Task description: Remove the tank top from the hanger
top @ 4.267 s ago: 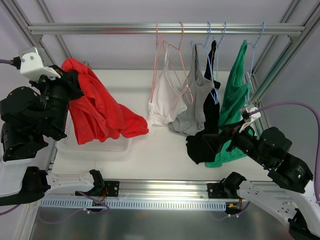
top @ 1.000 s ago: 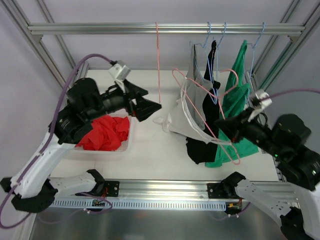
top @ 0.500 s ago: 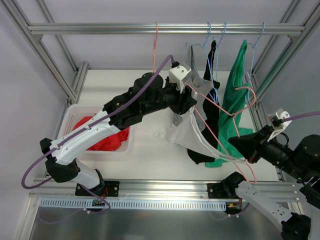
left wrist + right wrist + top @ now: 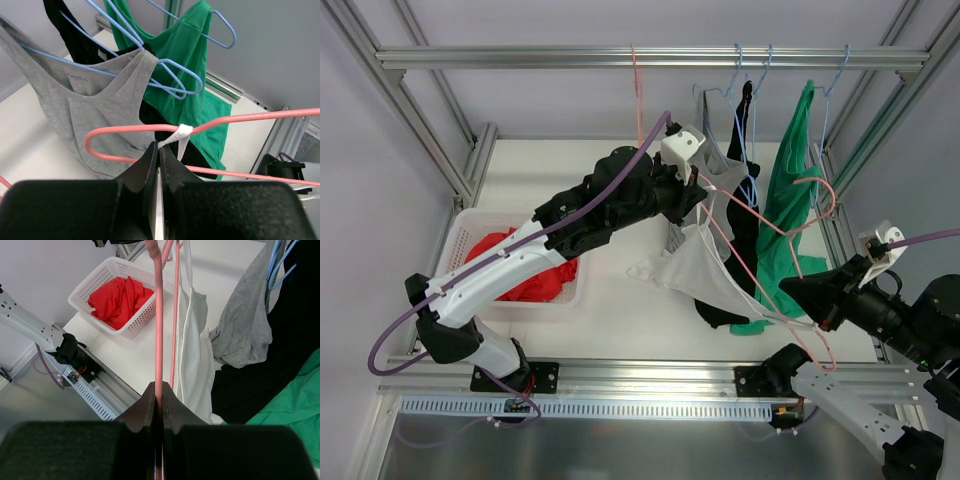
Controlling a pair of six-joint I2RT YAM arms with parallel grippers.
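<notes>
The left gripper was pinched shut on a white strap of the top. The right gripper was clamped on the pink hanger. The top hung from the hanger between the arms, so I think the job was only part done. The strap had yet to slip off. Only the left wrist view showed that pinch up close.

End effector pinching pink hanger, white tank top draped on it
</notes>
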